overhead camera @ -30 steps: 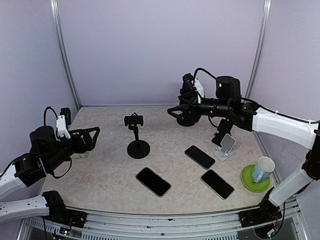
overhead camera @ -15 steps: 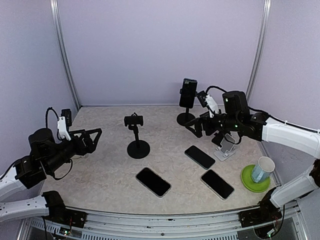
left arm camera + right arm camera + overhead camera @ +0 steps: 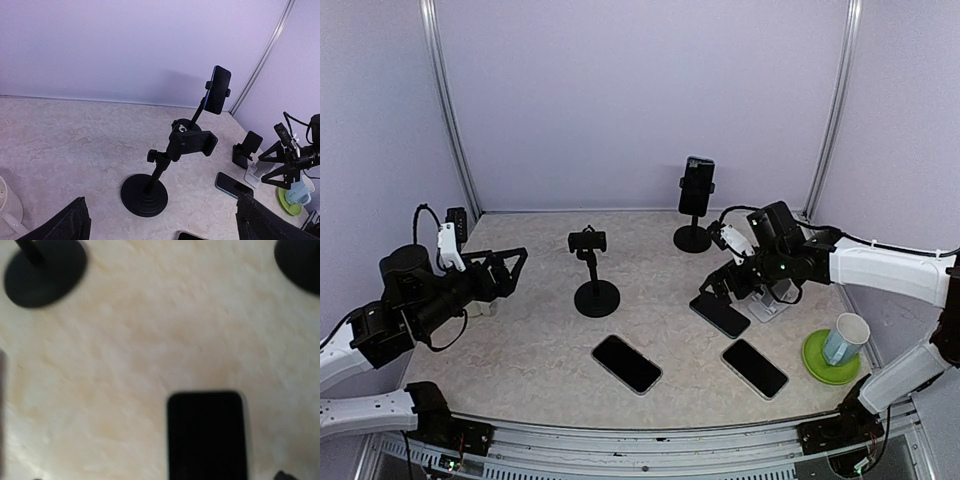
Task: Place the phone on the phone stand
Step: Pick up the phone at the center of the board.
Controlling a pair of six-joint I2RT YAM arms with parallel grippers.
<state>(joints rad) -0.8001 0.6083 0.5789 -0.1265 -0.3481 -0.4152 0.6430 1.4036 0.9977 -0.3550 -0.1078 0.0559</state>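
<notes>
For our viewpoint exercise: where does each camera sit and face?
Top external: above, behind bases, facing down at the table; left arm, right arm show.
Left wrist: on left arm, facing across at the empty stand; fingers in bottom corners.
Right wrist: on right arm, facing down at a flat phone; almost no body shows.
Shared: top and left wrist show the mounted phone.

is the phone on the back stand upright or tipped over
Upright. The phone sits on end, clamped atop the back stand, in both the top and left wrist views.
</notes>
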